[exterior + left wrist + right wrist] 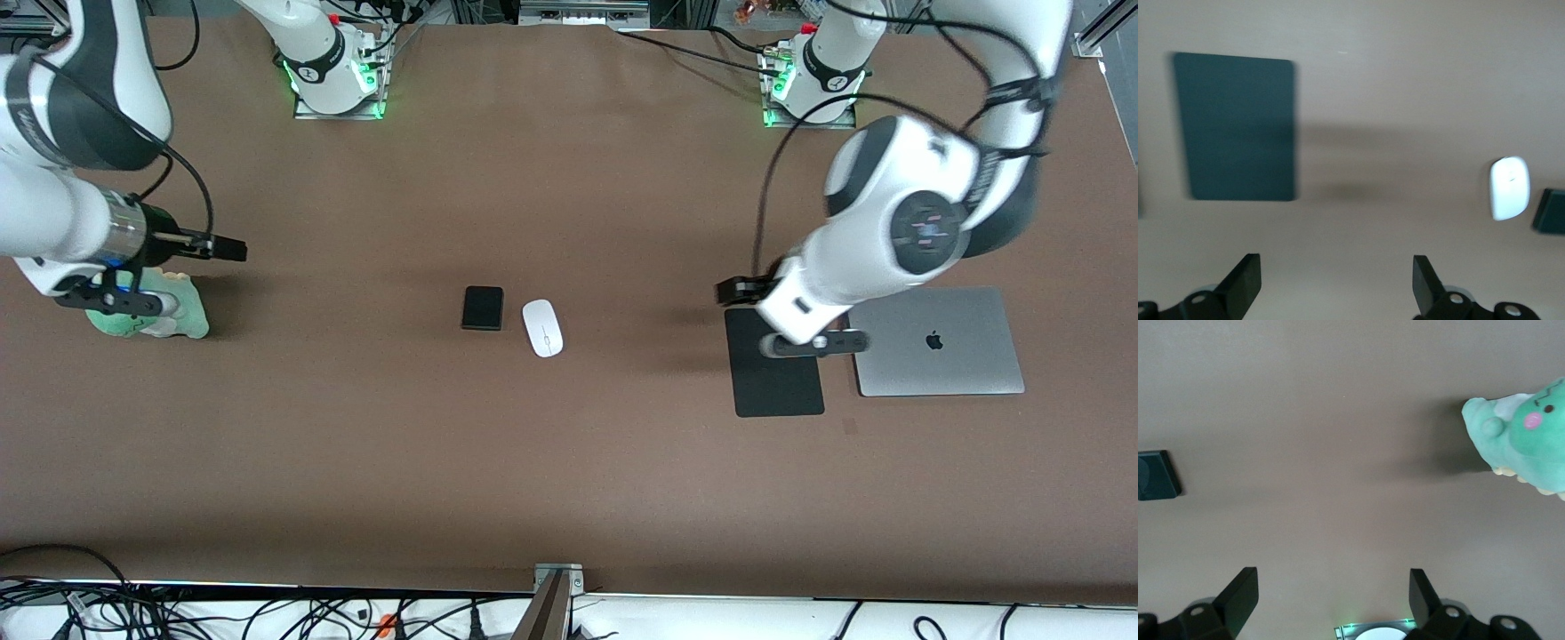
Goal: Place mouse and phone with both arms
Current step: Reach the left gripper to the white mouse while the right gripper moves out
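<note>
the mouse (542,327) lay mid-table, just beside the phone (483,308), which sat toward the right arm's end. the left gripper (1336,277) hung spread over the black mat (775,363); the right gripper (1333,595), spread too, hung by the green plush toy (164,307).

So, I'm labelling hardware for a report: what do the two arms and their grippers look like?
Both are white jointed arms with dark grey bands and black cables looped alongside. Bases glow green. The left gripper and right gripper each have two black wedge-shaped fingers.
</note>
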You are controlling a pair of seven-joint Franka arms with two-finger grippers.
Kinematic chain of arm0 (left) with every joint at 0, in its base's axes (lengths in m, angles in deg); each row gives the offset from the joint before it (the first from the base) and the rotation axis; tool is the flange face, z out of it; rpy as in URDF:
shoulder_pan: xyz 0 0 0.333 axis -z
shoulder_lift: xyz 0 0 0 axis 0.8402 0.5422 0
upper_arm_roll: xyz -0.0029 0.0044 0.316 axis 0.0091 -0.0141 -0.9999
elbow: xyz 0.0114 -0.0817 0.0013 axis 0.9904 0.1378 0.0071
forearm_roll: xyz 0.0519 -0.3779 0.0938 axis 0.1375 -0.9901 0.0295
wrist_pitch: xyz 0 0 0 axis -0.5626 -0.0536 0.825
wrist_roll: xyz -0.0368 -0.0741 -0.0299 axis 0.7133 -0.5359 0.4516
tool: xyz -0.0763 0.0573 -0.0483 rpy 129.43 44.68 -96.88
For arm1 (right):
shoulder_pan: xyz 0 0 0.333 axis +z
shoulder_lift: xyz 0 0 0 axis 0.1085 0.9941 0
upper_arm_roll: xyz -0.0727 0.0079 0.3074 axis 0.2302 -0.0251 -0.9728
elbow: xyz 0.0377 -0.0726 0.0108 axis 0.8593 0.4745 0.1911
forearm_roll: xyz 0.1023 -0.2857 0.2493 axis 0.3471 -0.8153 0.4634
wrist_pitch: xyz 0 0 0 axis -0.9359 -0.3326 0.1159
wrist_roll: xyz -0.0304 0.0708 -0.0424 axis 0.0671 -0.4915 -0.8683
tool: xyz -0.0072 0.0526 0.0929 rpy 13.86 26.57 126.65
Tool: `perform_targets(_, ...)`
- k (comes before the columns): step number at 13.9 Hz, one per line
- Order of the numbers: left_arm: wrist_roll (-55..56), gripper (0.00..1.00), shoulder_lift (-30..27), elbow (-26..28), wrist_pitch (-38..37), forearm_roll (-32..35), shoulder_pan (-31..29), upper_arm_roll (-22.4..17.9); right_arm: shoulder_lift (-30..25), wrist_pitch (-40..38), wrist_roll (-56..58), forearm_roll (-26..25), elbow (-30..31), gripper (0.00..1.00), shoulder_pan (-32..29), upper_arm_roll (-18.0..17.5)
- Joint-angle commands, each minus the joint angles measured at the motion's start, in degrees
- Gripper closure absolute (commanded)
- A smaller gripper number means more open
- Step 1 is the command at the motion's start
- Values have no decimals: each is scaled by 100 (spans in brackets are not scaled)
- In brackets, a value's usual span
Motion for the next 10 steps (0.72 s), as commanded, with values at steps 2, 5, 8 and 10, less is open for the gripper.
perform_targets(2,1430,0,1132,-522,1210,14,1058,-126,219,587,-130,10,276,0,-1,-7)
perform_targets(5,2268,0,1827,-1077,1617,232,1464,-136,500,897,-121,10,374,0,-1,-7)
perform_targets(8,2655,0,2162,-1122,2188,295,1763,-153,580,994,-121,10,383,0,60,-7)
perform_targets(10,2883,0,2364,-1148,2487,295,2244,-494,589,1046,-121,10,391,0,139,-7)
